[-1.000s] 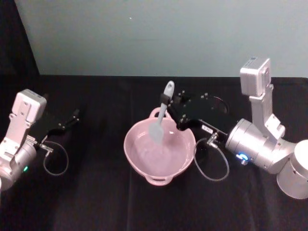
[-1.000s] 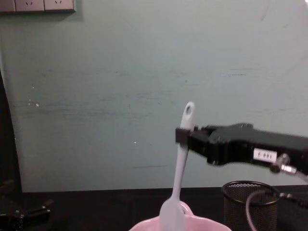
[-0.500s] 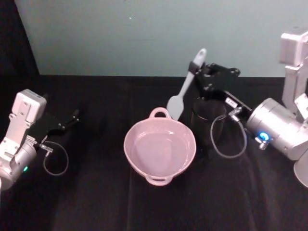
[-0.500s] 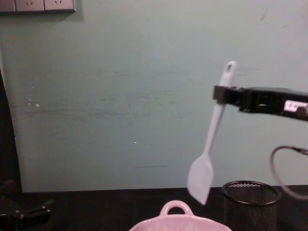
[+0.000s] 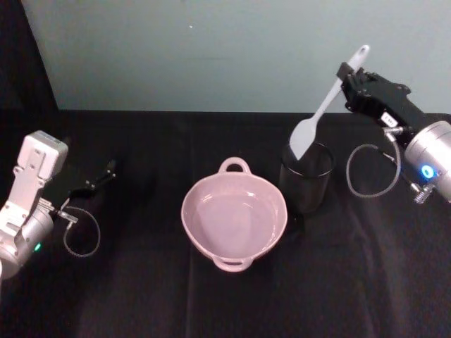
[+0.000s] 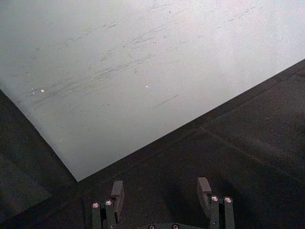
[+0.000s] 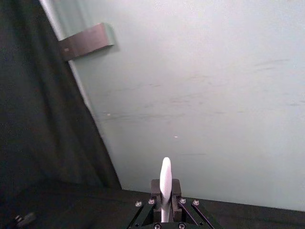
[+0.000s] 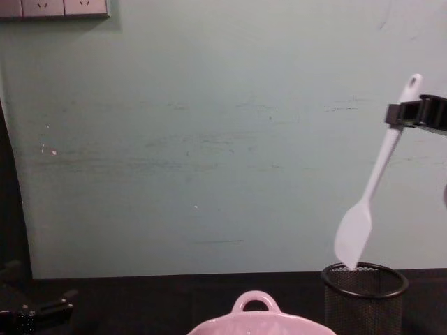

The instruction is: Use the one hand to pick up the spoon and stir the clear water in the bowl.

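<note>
The spoon (image 5: 328, 102) hangs tilted in the air at the right of the table, its blade tip at the mouth of the black mesh cup (image 5: 306, 179) and its holed handle end up and to the right. The right gripper (image 5: 347, 73) is clamped narrowly on the handle just below that hole. That high grip likely serves to leave the whole blade free and keep the gripper clear of the water. The pink bowl (image 5: 189, 197) sits just left of the cup with clear water in it and its small loop handle on the far rim. Being so close to the cup, it is only a short move left and down for the spoon. The left gripper (image 5: 106, 171) rests at the far left of the black table (image 5: 141, 282), its 2 fingers (image 6: 116, 191) wide apart on nothing, probably parked there because only 1 hand is needed.
</note>
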`<state>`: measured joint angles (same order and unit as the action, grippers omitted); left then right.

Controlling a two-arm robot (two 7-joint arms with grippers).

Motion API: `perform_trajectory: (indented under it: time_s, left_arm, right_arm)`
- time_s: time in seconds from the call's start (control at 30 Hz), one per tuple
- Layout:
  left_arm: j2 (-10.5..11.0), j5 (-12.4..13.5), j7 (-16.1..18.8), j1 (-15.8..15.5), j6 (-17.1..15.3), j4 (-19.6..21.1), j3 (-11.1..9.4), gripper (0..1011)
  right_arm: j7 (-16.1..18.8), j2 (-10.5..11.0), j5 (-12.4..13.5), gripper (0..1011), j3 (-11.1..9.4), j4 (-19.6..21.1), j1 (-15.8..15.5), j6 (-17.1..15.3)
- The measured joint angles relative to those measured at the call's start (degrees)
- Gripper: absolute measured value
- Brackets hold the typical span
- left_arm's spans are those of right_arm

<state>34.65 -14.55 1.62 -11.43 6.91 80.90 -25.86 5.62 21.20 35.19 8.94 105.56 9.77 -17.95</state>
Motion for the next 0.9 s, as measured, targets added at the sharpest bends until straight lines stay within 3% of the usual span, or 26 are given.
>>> perform_trajectory:
  time_s: [0.23,0.9]
  left_arm:
    - [0.00,0.00,0.00,0.00,0.00,0.00,0.00,1011]
    - [0.00,0.00,0.00,0.00,0.00,0.00,0.00,1011]
  right_arm:
    - [-2.28,-0.58,1.88,125,-1.30,-1.97,0.95,-1.74]
    - [-5.97,-3.29,6.98,125,-0.41,-8.66,2.57,-3.68]
